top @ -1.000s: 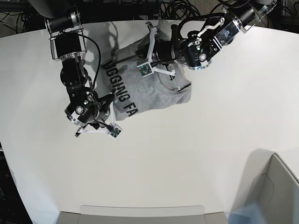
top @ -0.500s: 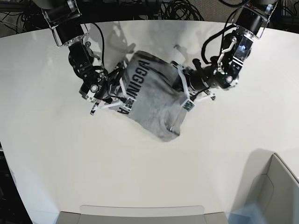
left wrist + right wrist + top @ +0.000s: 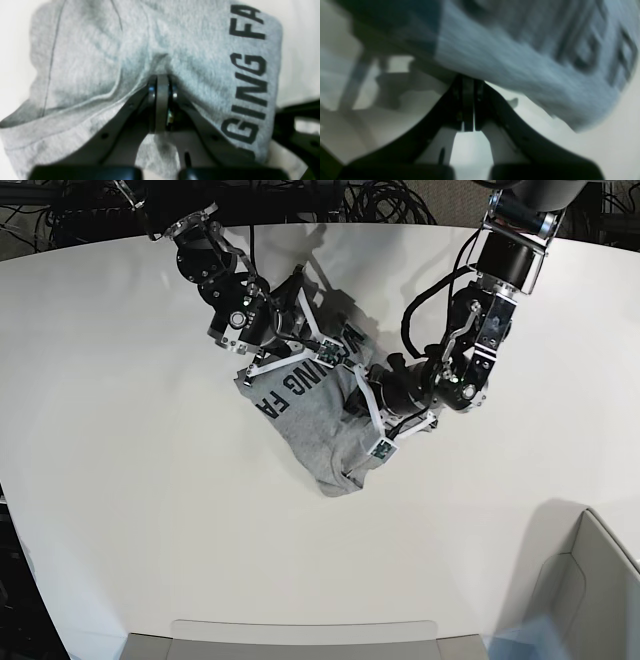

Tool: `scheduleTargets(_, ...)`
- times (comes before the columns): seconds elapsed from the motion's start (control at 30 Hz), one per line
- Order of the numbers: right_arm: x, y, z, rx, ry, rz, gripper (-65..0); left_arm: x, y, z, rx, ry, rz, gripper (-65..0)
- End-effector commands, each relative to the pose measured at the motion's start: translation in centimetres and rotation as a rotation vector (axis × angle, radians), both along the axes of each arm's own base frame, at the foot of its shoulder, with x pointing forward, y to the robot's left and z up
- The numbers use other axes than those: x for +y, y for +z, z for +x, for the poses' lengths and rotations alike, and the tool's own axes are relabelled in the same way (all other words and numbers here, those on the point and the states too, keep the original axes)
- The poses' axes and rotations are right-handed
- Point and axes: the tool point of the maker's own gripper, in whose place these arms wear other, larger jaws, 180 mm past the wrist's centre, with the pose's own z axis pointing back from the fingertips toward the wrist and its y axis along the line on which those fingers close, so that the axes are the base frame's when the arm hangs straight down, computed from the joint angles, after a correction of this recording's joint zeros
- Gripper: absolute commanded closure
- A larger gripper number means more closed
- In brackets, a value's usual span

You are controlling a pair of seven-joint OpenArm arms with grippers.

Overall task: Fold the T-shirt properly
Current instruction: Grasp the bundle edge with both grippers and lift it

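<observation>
White, matte, round-edged tabletop (image 3: 150,510) fills the base view; dark cables tangle behind its far edge, and a pale grey box corner (image 3: 590,580) sits at the near right.

Heather-grey short-sleeved cotton T-shirt (image 3: 320,425) lies bunched on the tabletop a bit back of centre, btwn the two arms. Fabric is soft and fuzzy w/ a fine mottled knit. It forms a rumpled, roughly wedge-shaped mass narrowing to a point toward the near side. Black block capital lettering (image 3: 290,385) reads "ING FA" on the upper fold, running diagonally. Left wrist view shows stitched hem lines, a raised seam and puckers radiating from the pinch point; letters "GING FA" run up the right edge of the cloth.

Left black-and-white gripper (image 3: 162,85), at base-view right, is clamped tight on a pinch of T-shirt fabric, fingers pressed together w/ cloth gathered around the tips. Its arm comes down from the far right, elbow bent, wrist angled in toward the shirt's right side.

Right black-and-white gripper (image 3: 468,85), at base-view left, has its fingers fully together; blurred grey cloth drapes right at the tips, so it appears to grip the shirt edge. Its arm reaches in from the far left, wrist tilted over the lettered fold.
</observation>
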Motion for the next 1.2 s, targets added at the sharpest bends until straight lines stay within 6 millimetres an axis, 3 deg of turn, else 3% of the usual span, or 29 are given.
scheduleTargets(0.0,0.5,1.8,0.8,-0.061,0.013,0.033,0.0,-0.1,2.1,1.8,-0.068,0.014,-0.031,0.0)
scheduleTargets(0.13,-1.4,5.2,1.0,-0.172,-0.013,0.057,0.0,4.1,3.3,4.4,-0.076,0.233,-0.058,0.0)
scheduleTargets(0.2,-3.4,6.6,1.5,-0.218,-0.067,0.054,0.0,5.8,4.2,5.2,-0.087,0.319,-0.079,0.0)
scheduleTargets(0.3,-8.1,7.3,3.0,-0.251,-0.211,0.019,0.0,4.7,6.8,5.1,-0.143,0.294,-0.108,0.0)
scheduleTargets(0.4,-12.1,7.8,4.4,-0.277,-0.339,-0.006,0.0,0.5,7.0,2.0,-0.116,0.163,-0.104,0.0)
scheduleTargets(0.5,-12.3,8.4,5.5,-0.3,-0.341,-0.009,0.0,-3.7,6.0,-1.5,-0.078,0.015,-0.088,0.0)
scheduleTargets(0.6,-12.4,8.0,7.2,-0.287,-0.36,-0.004,0.0,-6.3,4.6,-4.2,-0.04,-0.087,-0.076,0.0)
scheduleTargets(0.77,-12.3,6.5,10.5,-0.231,-0.399,-0.001,0.0,-8.6,2.9,-8.2,0.021,-0.195,-0.061,0.0)
scheduleTargets(0.87,-10.9,6.2,12.0,-0.221,-0.401,0.052,0.0,-7.8,1.2,-10.0,0.048,-0.257,0.002,0.0)
scheduleTargets(0.97,-9.5,4.6,12.4,-0.175,-0.372,0.059,0.0,-7.2,0.2,-11.1,0.066,-0.295,0.046,0.0)
scheduleTargets(1.07,-8.4,2.4,11.6,-0.108,-0.323,0.027,0.0,-6.4,0.0,-10.8,0.067,-0.278,0.059,0.0)
scheduleTargets(1.17,-7.5,1.4,10.9,-0.078,-0.295,0.018,0.0,-4.3,0.2,-9.1,0.053,-0.216,0.08,0.0)
